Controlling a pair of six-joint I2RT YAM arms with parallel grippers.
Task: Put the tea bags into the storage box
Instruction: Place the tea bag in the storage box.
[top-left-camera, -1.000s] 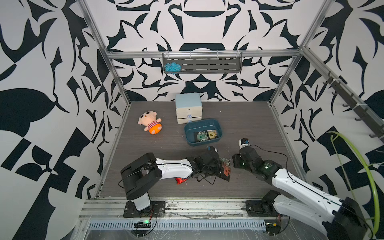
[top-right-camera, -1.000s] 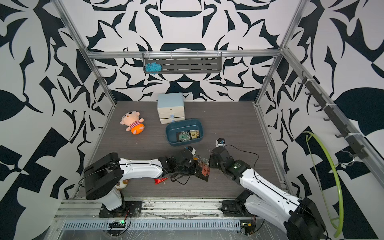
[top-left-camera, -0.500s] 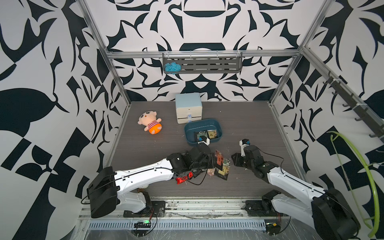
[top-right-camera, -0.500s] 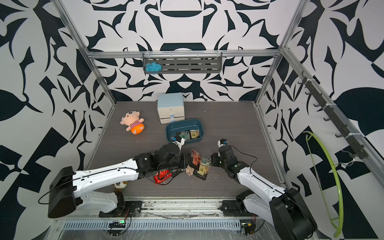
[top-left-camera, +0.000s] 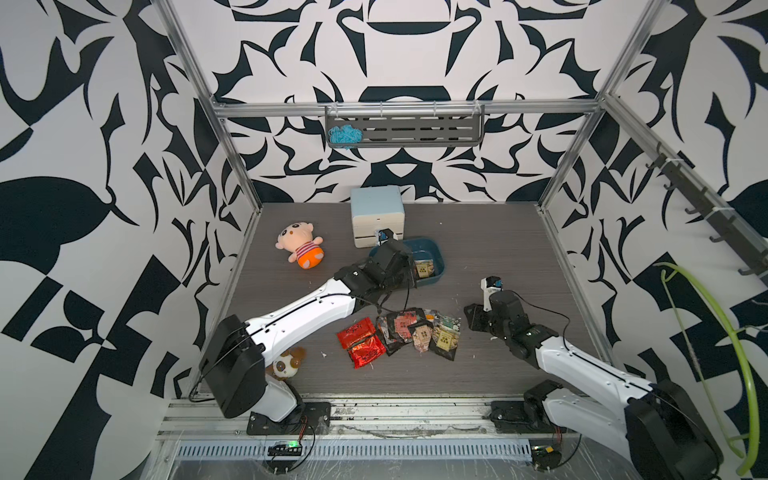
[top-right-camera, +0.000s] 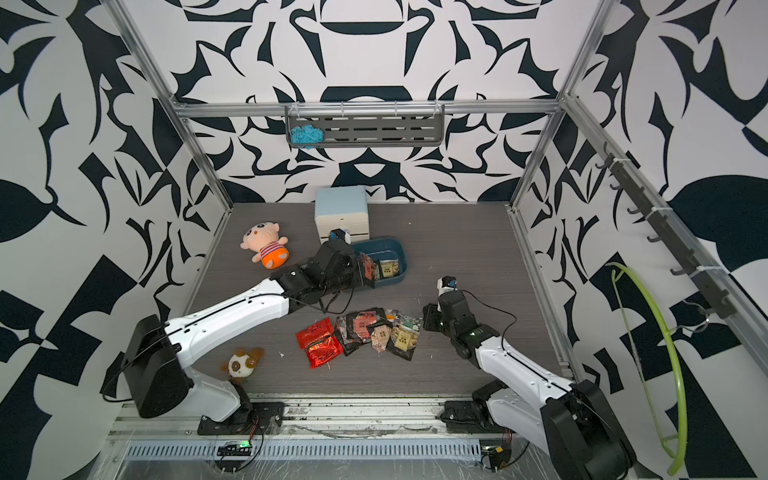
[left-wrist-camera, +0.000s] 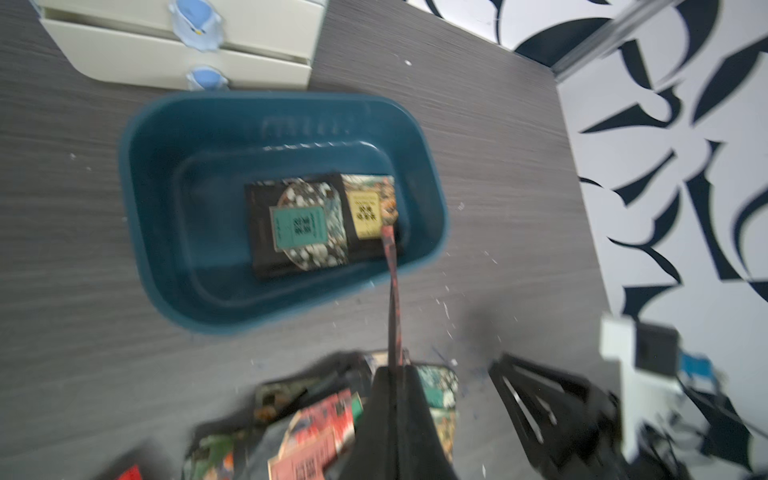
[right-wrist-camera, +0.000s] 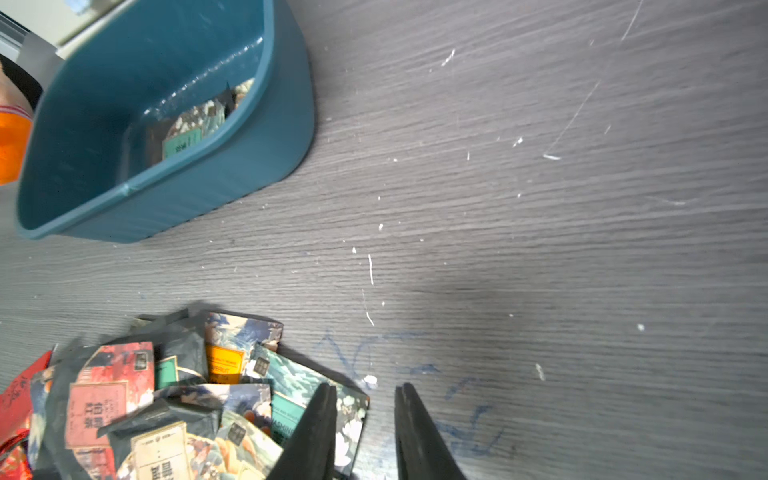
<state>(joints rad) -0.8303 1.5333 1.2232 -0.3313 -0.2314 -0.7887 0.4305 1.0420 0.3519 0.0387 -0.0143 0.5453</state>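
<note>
Teal plastic box sits just below the middle of the frame in both top views, close in front of a pale drawer cabinet. Two tea bags lie flat inside it, side by side: a green-label one and a yellow-label one.

Left gripper is clamped on one edge of a single tea bag. The wrist view shows it edge-on as a thin strip whose free end reaches over the near wall and above the yellow-label one. Touching or just clear, cannot tell.

Step in hand, by my reading: the release.
- Bring the pinch point itself past the rim before parting the jaws. Otherwise the bag may tip back over the wall.
- Keep it low so the flat foil does not flutter.
- Aim for the bare floor beside the two bags already there.

The remaining tea bags lie in an overlapping heap below frame centre, with two red foil ones at its left. The heap is well apart from the left gripper.

Right gripper sits at the right edge of the heap, jaws slightly apart and empty. One finger overlaps the corner of the outermost bag; contact cannot be told.
</note>
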